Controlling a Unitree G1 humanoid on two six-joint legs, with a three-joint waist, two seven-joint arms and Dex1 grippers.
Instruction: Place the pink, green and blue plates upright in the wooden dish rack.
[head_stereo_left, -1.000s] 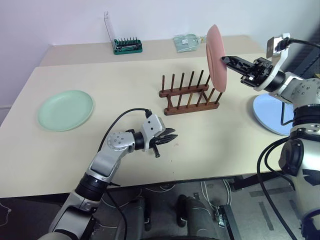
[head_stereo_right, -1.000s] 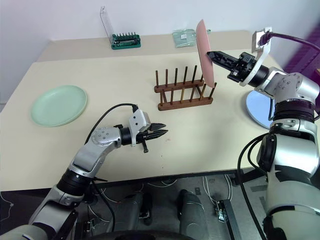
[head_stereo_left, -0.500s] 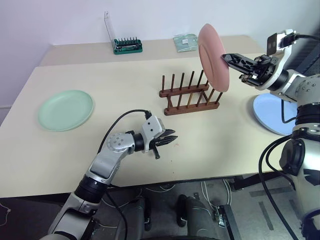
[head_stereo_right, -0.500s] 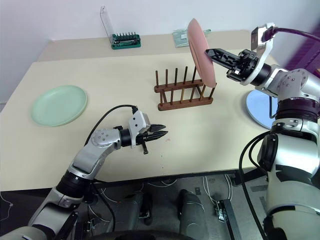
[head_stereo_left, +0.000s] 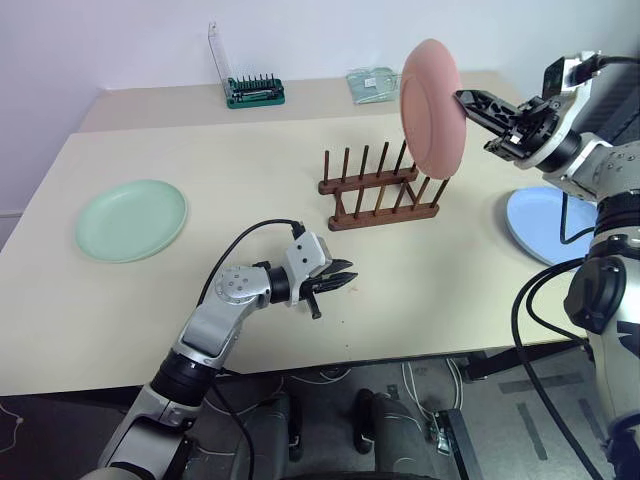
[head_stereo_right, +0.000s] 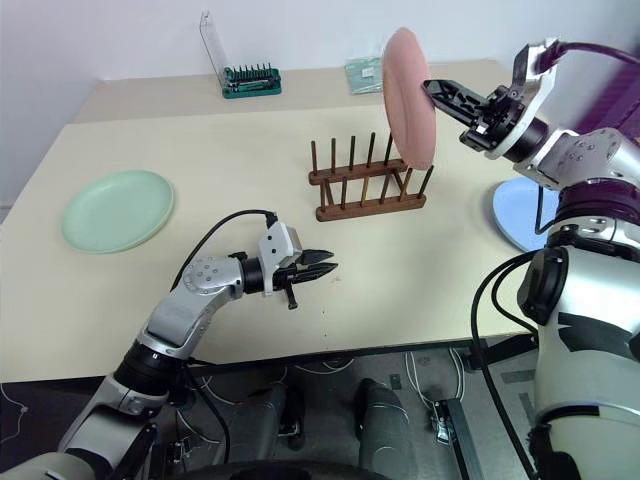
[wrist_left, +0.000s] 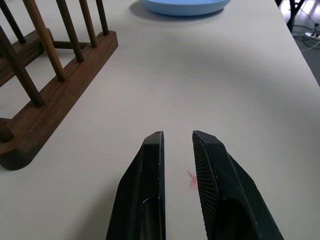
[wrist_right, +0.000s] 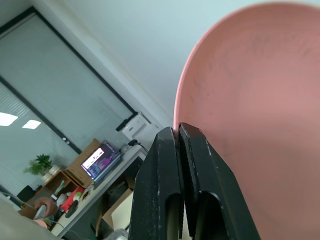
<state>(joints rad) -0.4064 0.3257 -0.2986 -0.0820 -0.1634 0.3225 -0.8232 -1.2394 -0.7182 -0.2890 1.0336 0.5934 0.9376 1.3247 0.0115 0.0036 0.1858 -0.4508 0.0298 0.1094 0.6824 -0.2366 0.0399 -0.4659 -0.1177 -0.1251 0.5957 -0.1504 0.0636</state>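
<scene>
Right end effector (head_stereo_left: 468, 100): raised above the far right of the counter (head_stereo_left: 250, 170), fingers clamped on the rim of the pink plate (head_stereo_left: 431, 108), which stands on edge in the air over the right end of the wooden dish rack (head_stereo_left: 378, 190), its lower edge just above the pegs and not seated between them. Left end effector (head_stereo_left: 345, 279): low over the near middle of the counter, pointing right, past the front of the rack, fingers a narrow gap apart and holding nothing; a small reddish mark on the counter shows between the fingers (wrist_left: 154, 140) in the left wrist view. Wooden dish rack: dark brown, two rails of upright pegs, set mid-counter, all slots unfilled. Green plate (head_stereo_left: 131, 220): lying flat at the left side of the counter, well apart from the rack. Blue plate (head_stereo_left: 540, 226): lying flat at the right edge of the counter, near the rack's right end. Far edge of the counter: a green screwdriver-bit holder (head_stereo_left: 255, 92) with its clear lid standing open, and a clear packet (head_stereo_left: 374, 84) beside it. Writing or brand marks: any on the holder and the packet are too small to read.
</scene>
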